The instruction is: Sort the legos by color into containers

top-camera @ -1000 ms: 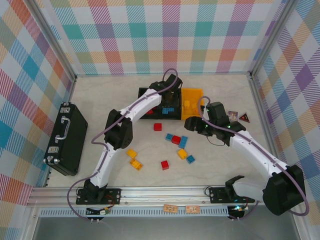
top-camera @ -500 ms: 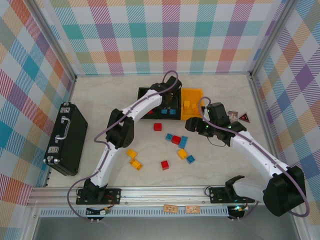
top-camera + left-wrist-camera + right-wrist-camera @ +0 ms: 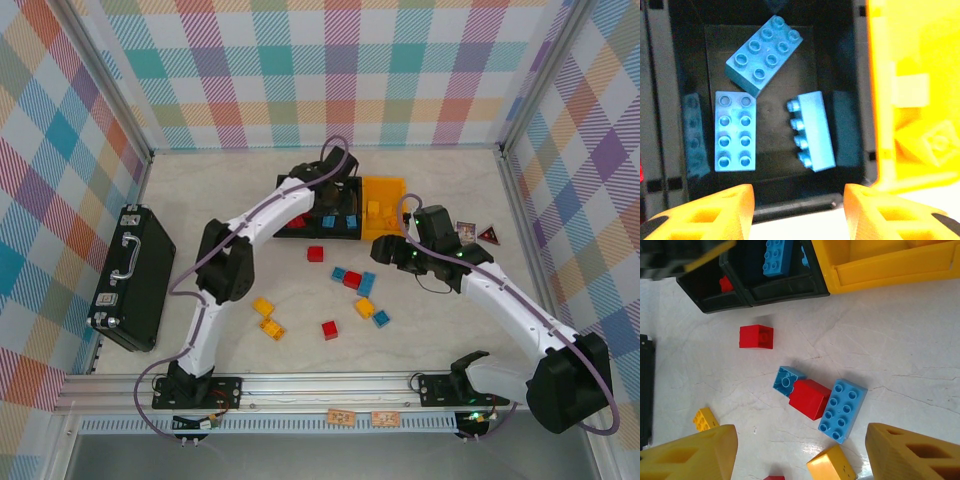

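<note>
The left arm (image 3: 262,210) and the right arm (image 3: 512,304) are each made of smooth white links joined by black joint housings, trailed by a lilac cable (image 3: 178,283), mounted on a black base plate (image 3: 225,392) and tipped with chunky yellow-orange fingers (image 3: 710,210) with recessed pockets.

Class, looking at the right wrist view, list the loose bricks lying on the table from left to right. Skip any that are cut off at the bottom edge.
In order: small yellow brick → lone red brick → small blue brick → tilted red brick → long blue brick.
</note>
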